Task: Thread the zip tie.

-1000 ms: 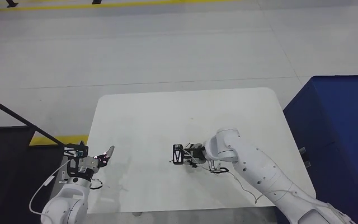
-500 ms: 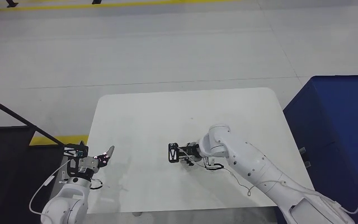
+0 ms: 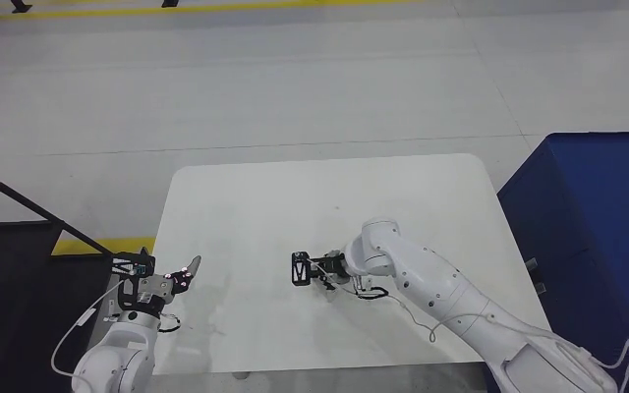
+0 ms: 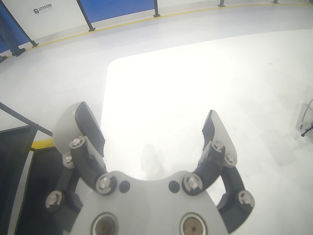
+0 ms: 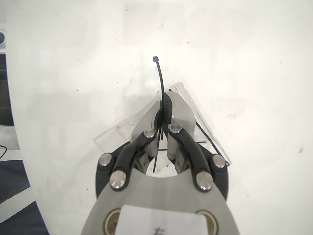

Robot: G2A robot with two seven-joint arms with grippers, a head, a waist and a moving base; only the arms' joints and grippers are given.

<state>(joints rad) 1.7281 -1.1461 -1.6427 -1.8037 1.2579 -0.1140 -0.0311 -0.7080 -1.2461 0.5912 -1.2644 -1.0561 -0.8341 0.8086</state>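
White desk (image 3: 295, 196), zip tie (image 5: 160, 74) near its middle.
Right gripper (image 5: 165, 96) clamps it; left gripper (image 4: 146, 113) gapes at the near left edge.

Bright, even overhead light in all views. Left wrist view: table (image 4: 185, 81) washed out to near-pure white, with milky glare over most of its surface. The yellow floor line (image 4: 102, 29) bows from wide-lens distortion. Right wrist view: softer light. The zip tie (image 5: 160, 74) throws one thin, faint shadow just beside its head end.

Right gripper (image 3: 300, 268) hangs above the table (image 3: 295, 196), left gripper (image 3: 187, 272) at its edge.
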